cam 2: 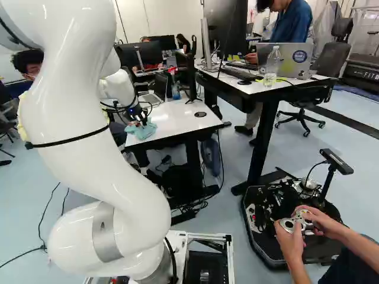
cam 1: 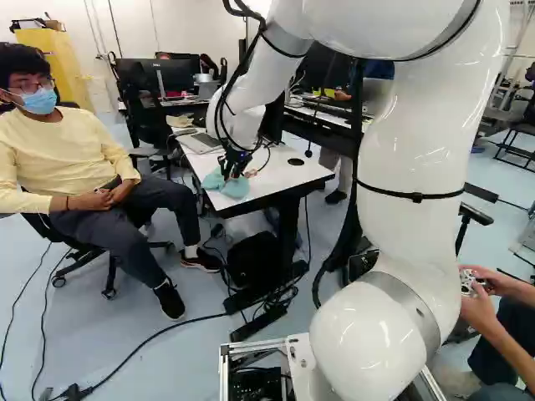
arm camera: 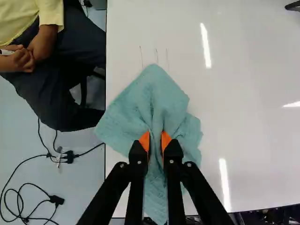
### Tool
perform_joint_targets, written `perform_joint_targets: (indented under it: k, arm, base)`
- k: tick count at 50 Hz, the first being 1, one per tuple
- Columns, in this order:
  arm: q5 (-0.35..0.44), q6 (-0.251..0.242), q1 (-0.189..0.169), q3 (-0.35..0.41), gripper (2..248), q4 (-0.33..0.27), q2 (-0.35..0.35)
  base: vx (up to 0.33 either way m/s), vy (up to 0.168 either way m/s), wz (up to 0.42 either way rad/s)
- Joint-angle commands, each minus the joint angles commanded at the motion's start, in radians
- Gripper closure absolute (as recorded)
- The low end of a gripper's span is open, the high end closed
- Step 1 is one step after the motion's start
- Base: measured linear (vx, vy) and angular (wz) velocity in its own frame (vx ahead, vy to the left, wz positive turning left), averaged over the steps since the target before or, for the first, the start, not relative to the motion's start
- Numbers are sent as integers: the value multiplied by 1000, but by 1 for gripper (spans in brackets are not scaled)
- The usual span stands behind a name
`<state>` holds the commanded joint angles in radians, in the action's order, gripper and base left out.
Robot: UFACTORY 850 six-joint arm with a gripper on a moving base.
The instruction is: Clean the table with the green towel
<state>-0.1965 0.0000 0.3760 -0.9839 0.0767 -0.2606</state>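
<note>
In the left base view, the white robot arm reaches forward to the black two-fingered gripper, low over a white rectangular table with dark legs. Under the gripper, the crumpled light green-blue cloth towel lies at the table's near corner, and a grey open laptop sits farther back on the same top. In the right base view, the towel shows at the table's near left corner, with a dark round cable hole in the top to its right. A clear plastic bottle stands on a second white-topped table beyond. In the wrist view, the gripper has its orange pads clamped on a bunched fold of the towel, one from each side. The cloth spreads ahead of and around the fingers, one corner reaching past the table's side edge. Just ahead of the towel, three thin dark marks run along the white surface.
</note>
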Motion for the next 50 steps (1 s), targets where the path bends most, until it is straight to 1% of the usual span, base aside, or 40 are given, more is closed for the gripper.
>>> perform_joint_targets:
  k: [11,25,34,40,50]
  arm:
    - [0,0,8,-5,199,0,-4]
    - [0,0,44,-31,199,0,-26]
    - [0,0,60,-66,199,0,-54]
    - [0,0,61,-94,199,0,-76]
    - [0,0,51,-141,199,0,-114]
  base:
    - [0,0,0]
    - [0,0,0]
    - [0,0,0]
    - [0,0,0]
    - [0,0,0]
